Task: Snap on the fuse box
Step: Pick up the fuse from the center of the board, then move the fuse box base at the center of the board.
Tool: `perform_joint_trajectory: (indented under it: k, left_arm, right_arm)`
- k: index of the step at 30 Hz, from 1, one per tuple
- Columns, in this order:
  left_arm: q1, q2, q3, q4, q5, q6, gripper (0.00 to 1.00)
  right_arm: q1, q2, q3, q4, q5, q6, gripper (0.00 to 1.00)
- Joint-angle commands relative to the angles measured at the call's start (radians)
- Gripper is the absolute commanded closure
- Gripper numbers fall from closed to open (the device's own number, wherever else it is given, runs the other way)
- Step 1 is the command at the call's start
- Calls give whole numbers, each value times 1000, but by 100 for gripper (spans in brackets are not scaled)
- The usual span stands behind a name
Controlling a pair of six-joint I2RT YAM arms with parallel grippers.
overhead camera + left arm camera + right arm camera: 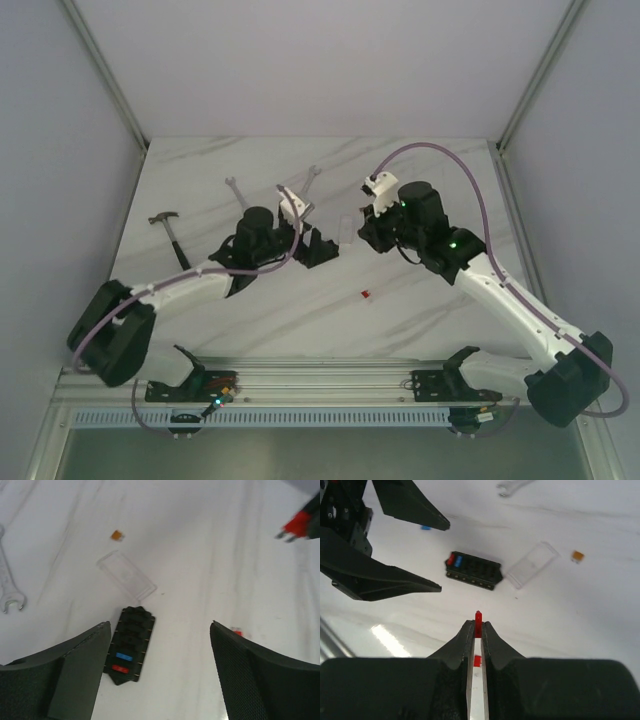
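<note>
White marble-patterned table (pixel 400 320) with grey veins, enclosed by plain pale walls (pixel 300 60) and metal posts (pixel 105 75).

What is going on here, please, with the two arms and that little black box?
The left gripper hangs open over the fuse box, which lies partly filled on the table. The right gripper is shut on a red fuse, held up nearby. The clear cover lies off the box, beside it.

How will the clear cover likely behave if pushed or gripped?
The clear cover looks thin and flat, so probably light and prone to sliding on the glossy table. Lying flush, it is likely hard to pinch; it won't roll.
</note>
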State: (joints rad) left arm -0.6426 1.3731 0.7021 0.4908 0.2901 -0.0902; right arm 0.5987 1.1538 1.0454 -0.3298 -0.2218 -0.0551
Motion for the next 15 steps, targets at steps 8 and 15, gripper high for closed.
perform_joint_trajectory:
  k: [8, 15]
  left_arm:
    - [15, 370, 279, -226, -93, 136, 6]
    - [15, 497, 377, -295, -18, 169, 9]
  right_arm:
    - [-19, -5, -48, 29, 170, 82, 100]
    - [-28, -3, -59, 36, 145, 78, 100]
